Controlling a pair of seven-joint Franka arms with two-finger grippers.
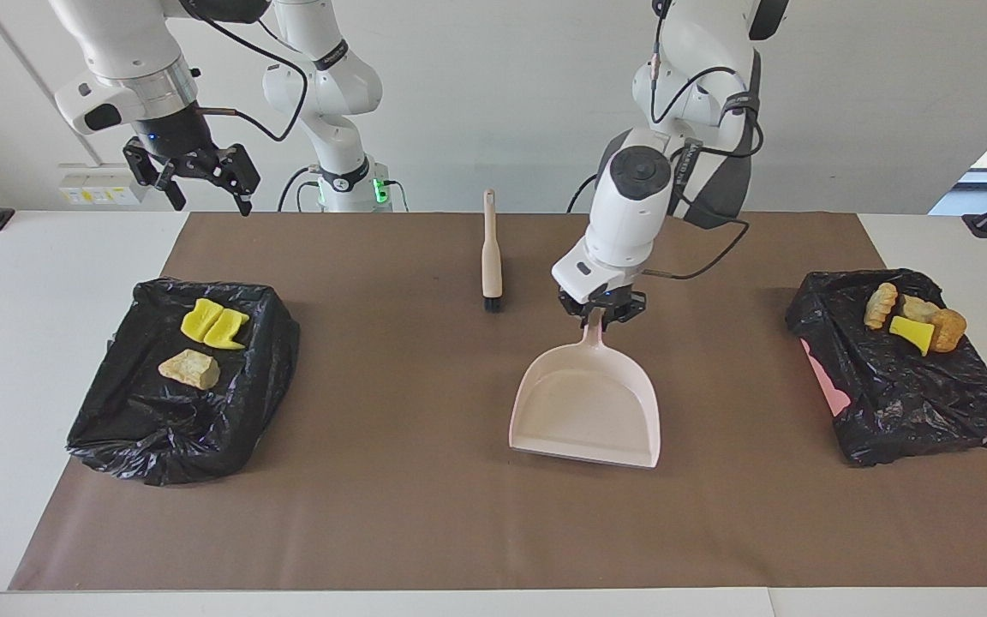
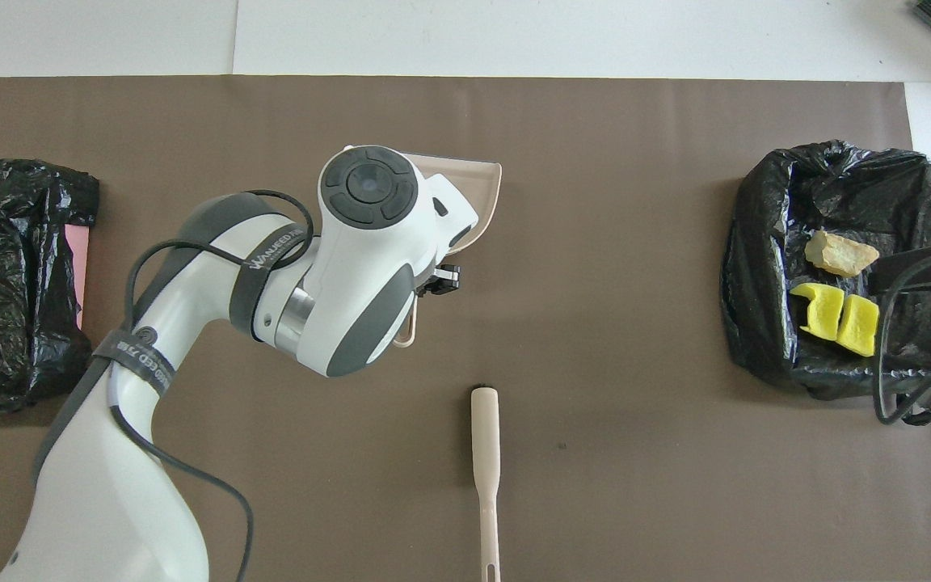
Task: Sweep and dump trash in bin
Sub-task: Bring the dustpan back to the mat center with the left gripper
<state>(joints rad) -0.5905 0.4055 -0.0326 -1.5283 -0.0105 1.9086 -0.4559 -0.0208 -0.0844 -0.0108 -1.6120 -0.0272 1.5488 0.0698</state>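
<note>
My left gripper (image 1: 601,310) is shut on the handle of the pink dustpan (image 1: 588,403), which sits empty over the middle of the brown mat, beside the brush (image 1: 491,253). From overhead my left arm hides most of the dustpan (image 2: 483,192). The trash lies in two black-bagged bins. Two yellow scraps (image 1: 213,326) and a tan scrap (image 1: 189,368) are in the bin (image 1: 159,428) at the right arm's end. Several scraps (image 1: 913,321) are in the bin (image 1: 913,403) at the left arm's end. My right gripper (image 1: 207,206) waits open, high above its bin.
The brush (image 2: 486,453) lies with its bristles pointing away from the robots and its handle toward them. A pink patch (image 1: 828,381) shows at the edge of the bin at the left arm's end. White table borders the mat.
</note>
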